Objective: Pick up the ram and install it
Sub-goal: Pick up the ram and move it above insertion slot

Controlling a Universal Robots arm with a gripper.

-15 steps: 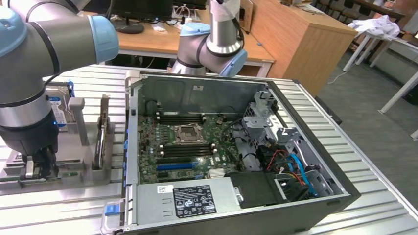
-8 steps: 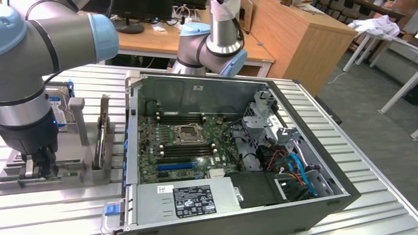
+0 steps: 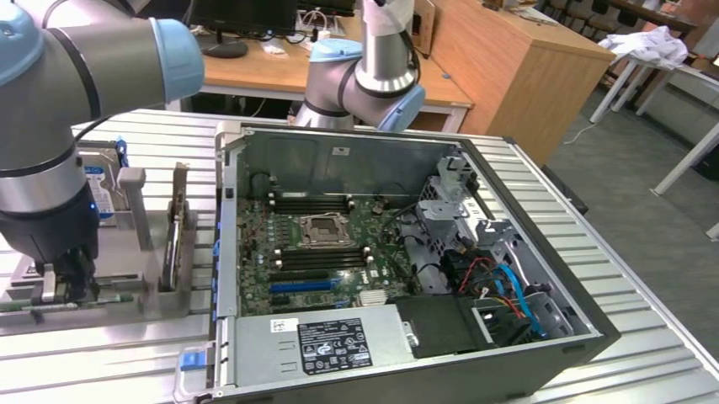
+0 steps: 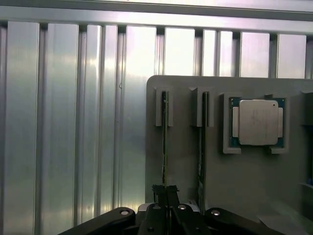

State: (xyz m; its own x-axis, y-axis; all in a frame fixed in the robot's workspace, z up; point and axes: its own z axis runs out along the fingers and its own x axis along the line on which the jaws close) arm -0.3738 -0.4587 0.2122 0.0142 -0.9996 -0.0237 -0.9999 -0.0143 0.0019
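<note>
**Pincer closed on the ram in its holder**

Exterior view: the pincer point(image 3: 66, 286) stands low at eight o'clock, over the grey holder point(image 3: 135, 290) on the ribbed counter point(image 3: 113, 362). The open computer case point(image 3: 584, 330) lies at the pincer's three o'clock. The ram point(image 3: 90, 301) appears as a green strip beneath the fingertips.

Wrist view: the pincer point(image 4: 165, 190) is drawn narrow, its jaws apparently nipping the ram point(image 4: 165, 137), which stands on edge in a holder slot. A second stick point(image 4: 201, 147) stands near it in the next slot, and the CPU chip point(image 4: 257, 122) lies apart in its own recess.

Risks, as judged:
- The grip bears on a thin edge, so an off-centre hold could let the ram tilt or slip.
- A pull out of line with the slot could bind the board against the slot walls or drag the holder.

The wrist view gives the alignment of jaws and ram. The exterior view gives the case's dark memory slots point(image 3: 320, 204) and the upright hard drive point(image 3: 103, 189).
</note>
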